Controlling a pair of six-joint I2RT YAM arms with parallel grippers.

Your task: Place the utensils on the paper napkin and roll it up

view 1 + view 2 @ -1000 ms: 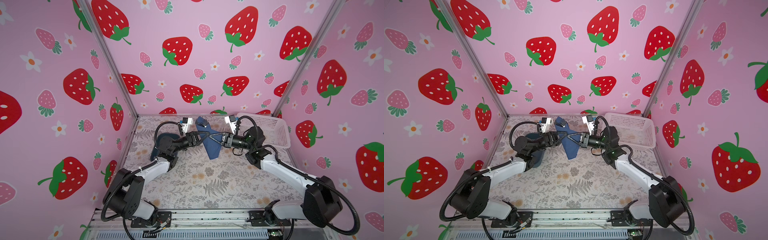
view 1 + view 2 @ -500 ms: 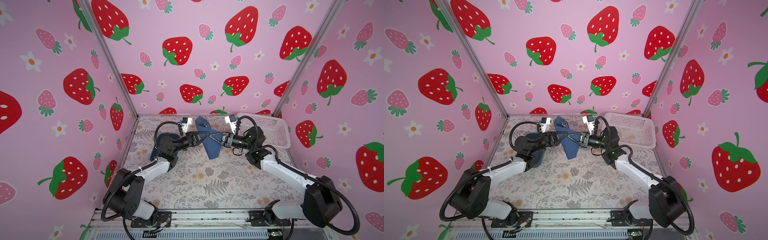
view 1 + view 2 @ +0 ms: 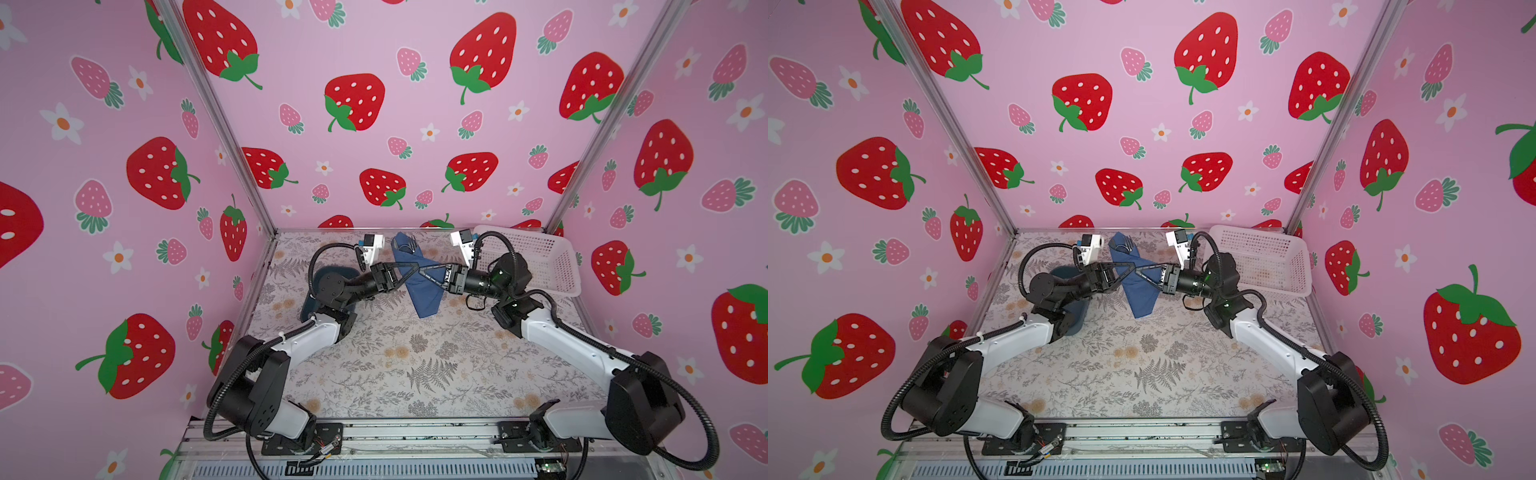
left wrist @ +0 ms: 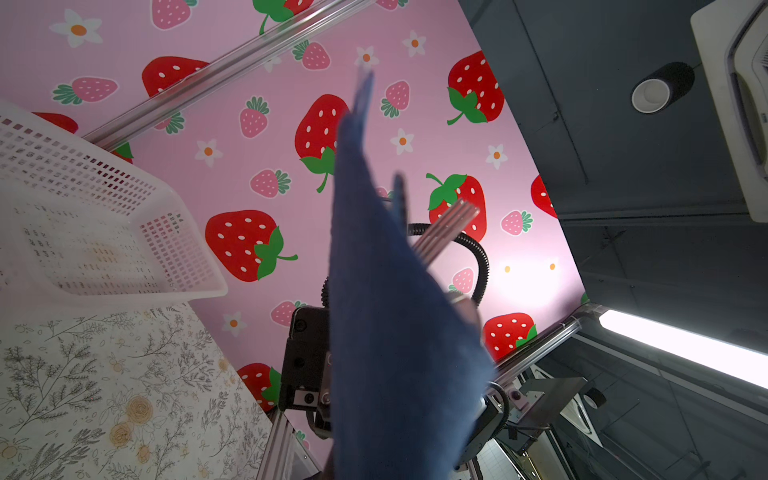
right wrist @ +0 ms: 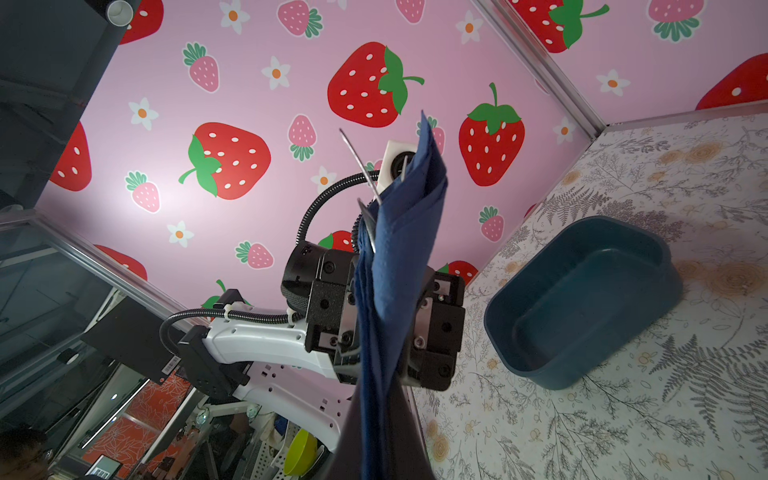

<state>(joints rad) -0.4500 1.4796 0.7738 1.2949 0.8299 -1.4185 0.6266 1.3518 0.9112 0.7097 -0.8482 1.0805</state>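
The floral surface (image 3: 415, 374) carries a white basket (image 3: 536, 257) in its far right corner and a teal tub (image 5: 582, 299) by its left edge. Near the far edge, the paper napkin (image 3: 424, 291), wrapped round the utensils (image 3: 1127, 244), is pinched from opposite sides by the left hand (image 3: 409, 269) and the right hand (image 3: 424, 270), both narrowed onto it.

Above the table (image 3: 415, 365), toward 12 o'clock, the napkin (image 3: 423, 291) hangs between the left gripper (image 3: 412, 267) at its 9 o'clock and the right gripper (image 3: 422, 270) at its 3 o'clock, with the cutlery (image 4: 444, 226) projecting from its upper end. The basket (image 3: 536, 257) sits on the table at 2 o'clock. The tub (image 3: 1076, 322) sits at 10 o'clock, partly beneath the left arm.
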